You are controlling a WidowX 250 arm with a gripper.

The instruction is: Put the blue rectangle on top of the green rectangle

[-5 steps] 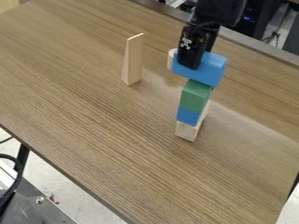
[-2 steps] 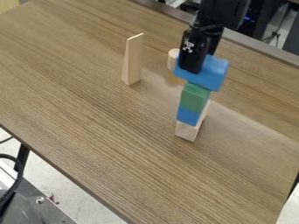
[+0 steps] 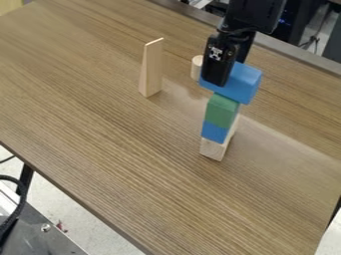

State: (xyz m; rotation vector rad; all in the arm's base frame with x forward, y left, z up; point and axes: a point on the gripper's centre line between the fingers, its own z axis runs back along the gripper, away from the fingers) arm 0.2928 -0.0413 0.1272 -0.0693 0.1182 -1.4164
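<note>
A black robot arm (image 3: 256,14) came in from the top edge, right of centre, over a wood-grain table (image 3: 100,129). Its black two-finger gripper (image 3: 225,79) pointed down and was opening to let go of a large blue block (image 3: 244,85). One finger lay over the near face of the block, toward its left end; the far one was mostly hidden.

The large blue block rested lengthwise across the top of a small upright stack, its right end sloping a little lower in the view and reaching out past the stack. Its lower edge met the top of the stack in the view.

From the top down, the stack had a green block (image 3: 222,110), a smaller blue block (image 3: 214,132) and a pale wooden block (image 3: 212,149) on the table, with more pale wood showing along the right side.

To the left, well apart from the stack, a tall, thin wooden wedge (image 3: 152,69) stood upright. Between the wedge and the gripper stood a short wooden cylinder (image 3: 197,67).
</note>
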